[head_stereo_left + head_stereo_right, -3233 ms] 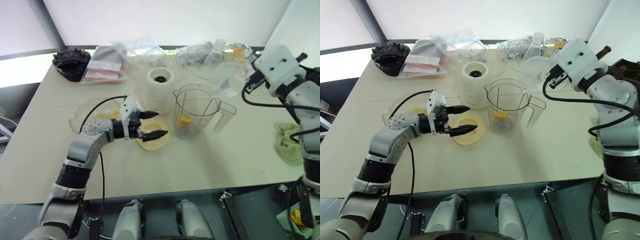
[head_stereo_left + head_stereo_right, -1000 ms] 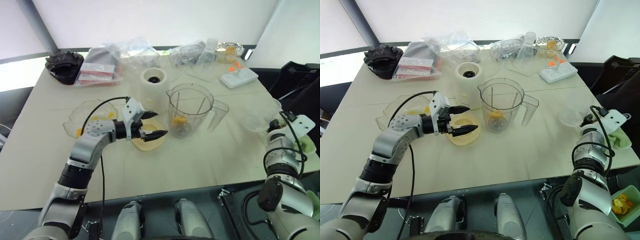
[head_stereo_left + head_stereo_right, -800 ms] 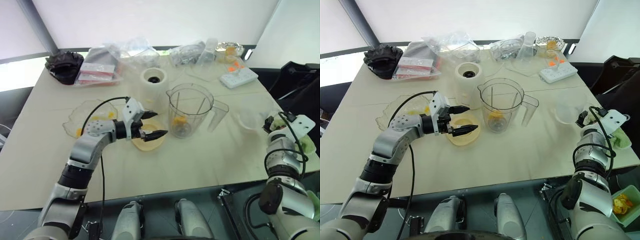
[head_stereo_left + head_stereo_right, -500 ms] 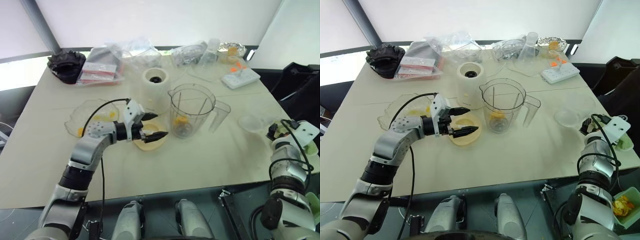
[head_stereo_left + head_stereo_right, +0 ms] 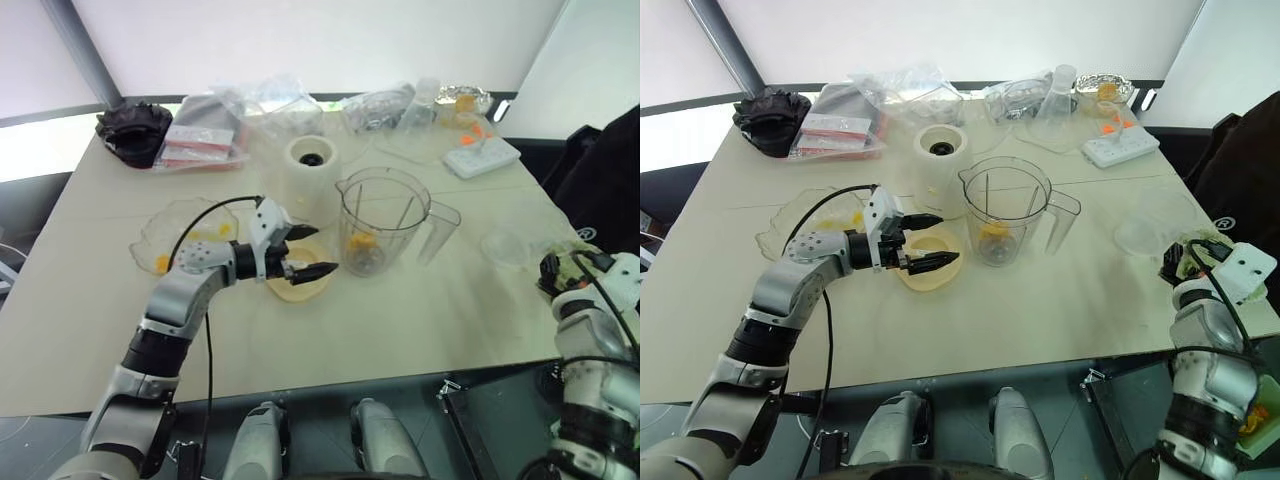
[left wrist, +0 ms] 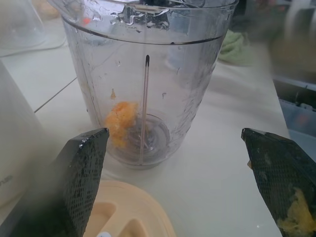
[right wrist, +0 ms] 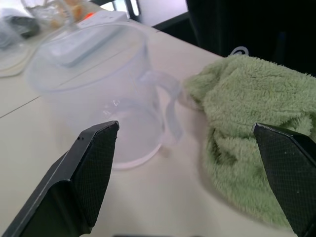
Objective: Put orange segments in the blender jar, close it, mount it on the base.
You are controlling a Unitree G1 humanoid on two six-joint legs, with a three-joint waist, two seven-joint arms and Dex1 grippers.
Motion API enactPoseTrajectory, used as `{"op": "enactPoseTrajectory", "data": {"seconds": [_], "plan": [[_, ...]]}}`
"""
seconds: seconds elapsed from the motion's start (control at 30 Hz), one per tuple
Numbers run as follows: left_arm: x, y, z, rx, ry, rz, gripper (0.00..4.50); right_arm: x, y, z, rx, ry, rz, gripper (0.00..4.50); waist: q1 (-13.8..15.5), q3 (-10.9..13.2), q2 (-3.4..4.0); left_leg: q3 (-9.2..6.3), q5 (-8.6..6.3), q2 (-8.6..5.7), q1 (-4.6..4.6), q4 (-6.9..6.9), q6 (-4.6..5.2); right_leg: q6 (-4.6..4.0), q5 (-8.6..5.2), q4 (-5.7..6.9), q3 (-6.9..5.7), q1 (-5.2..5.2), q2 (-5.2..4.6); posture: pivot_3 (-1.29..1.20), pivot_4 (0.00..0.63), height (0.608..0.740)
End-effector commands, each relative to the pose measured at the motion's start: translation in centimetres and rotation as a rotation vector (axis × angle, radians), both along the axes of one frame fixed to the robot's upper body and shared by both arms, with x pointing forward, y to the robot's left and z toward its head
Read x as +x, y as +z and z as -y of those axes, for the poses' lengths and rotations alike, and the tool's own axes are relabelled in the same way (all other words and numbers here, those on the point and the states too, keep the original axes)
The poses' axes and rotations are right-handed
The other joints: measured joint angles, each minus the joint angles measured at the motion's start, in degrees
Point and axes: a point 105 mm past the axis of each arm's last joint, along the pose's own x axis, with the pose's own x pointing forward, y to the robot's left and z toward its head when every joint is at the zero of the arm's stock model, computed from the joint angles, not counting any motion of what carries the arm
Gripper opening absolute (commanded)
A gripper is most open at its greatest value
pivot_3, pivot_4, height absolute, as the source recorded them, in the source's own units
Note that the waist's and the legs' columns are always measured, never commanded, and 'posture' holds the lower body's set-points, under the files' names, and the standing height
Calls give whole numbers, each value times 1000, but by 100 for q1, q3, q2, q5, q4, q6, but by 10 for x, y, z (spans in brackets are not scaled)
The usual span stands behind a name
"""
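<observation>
The clear blender jar (image 5: pixel 385 222) stands upright and uncovered in the middle of the table, with orange segments (image 6: pixel 121 121) lying at its bottom by the blade. Just behind it to the left stands the cream base (image 5: pixel 312 175). My left gripper (image 5: pixel 322 250) is open, hovering over a flat cream lid (image 5: pixel 297 282) left of the jar, its fingers pointing at the jar. Orange pulp sticks to one fingertip (image 6: pixel 292 226). My right gripper (image 7: pixel 192 182) is open near the table's right edge, facing a clear cup (image 7: pixel 108 98) without touching it.
A shallow clear dish (image 5: pixel 180 235) with more orange pieces lies left of the lid. A green cloth (image 7: pixel 247 128) sits beside the clear cup. Plastic bags (image 5: pixel 240 115), a black bundle (image 5: pixel 133 130), clear containers and a white power strip (image 5: pixel 482 155) line the far edge.
My right gripper has opened fully, leaving the clear cup standing on the table, and has drawn back toward the right edge. The left arm and the jar have not moved.
</observation>
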Motion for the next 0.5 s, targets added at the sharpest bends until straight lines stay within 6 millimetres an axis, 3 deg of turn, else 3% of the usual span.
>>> {"op": "enactPoseTrajectory", "data": {"seconds": [0.03,0.3,0.5], "plan": [[4,10,-5,-1,10,48,4500,-21,19,-35,7,136,30,4468,23,0,-1,-4,0,1,0,0,0,0,-1,1,-2,0,0,0,150,740],[16,9,-24,141,4,67,4500,-42,37,-121,-82,596,-12,4468,-8,1,-3,-4,-1,9,2,4,-1,-5,0,-5,-1,-3,-7,0,150,740],[35,15,-39,277,-43,104,4500,-55,44,-144,-270,875,-122,4468,66,1,-4,-1,-1,0,-7,1,-2,-6,0,-32,-12,0,-30,0,150,740]]}}
